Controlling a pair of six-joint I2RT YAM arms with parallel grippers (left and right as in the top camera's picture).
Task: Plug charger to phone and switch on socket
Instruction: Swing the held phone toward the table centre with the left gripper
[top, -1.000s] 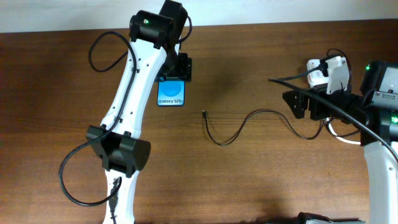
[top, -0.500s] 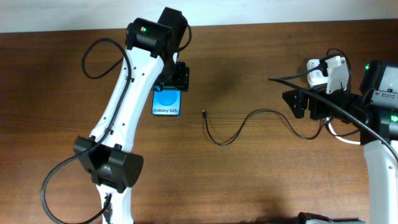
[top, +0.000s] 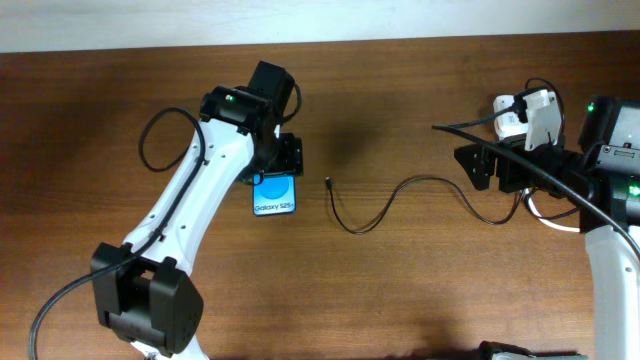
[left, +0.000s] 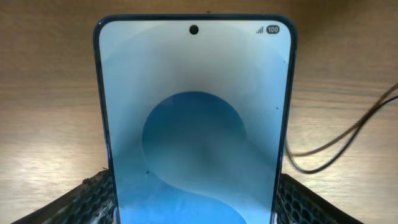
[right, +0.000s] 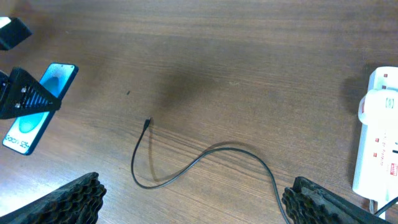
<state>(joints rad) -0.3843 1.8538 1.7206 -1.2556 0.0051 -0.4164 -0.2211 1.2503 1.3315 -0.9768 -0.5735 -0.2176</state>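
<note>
The phone (top: 275, 196), blue screen up, is held at one end by my left gripper (top: 278, 172), which is shut on its two long edges. It fills the left wrist view (left: 194, 112) between the jaws (left: 194, 208). The charger is a thin black cable (top: 378, 213) curving over the table, and its plug tip (top: 329, 182) lies just right of the phone. The white socket (top: 516, 110) sits at the far right. My right gripper (top: 478, 166) is open and empty above the cable (right: 205, 152), near the socket (right: 375, 149). The right wrist view also shows the phone (right: 38, 109).
A thick white cord (top: 546, 214) loops beside the right arm. The table is brown wood with a pale wall edge along the back. The left arm's black cable hangs in a loop to the left of the phone.
My left gripper has carried the phone toward the front of the table, closer to the cable's plug tip. The right arm, cable and socket have not moved.
</note>
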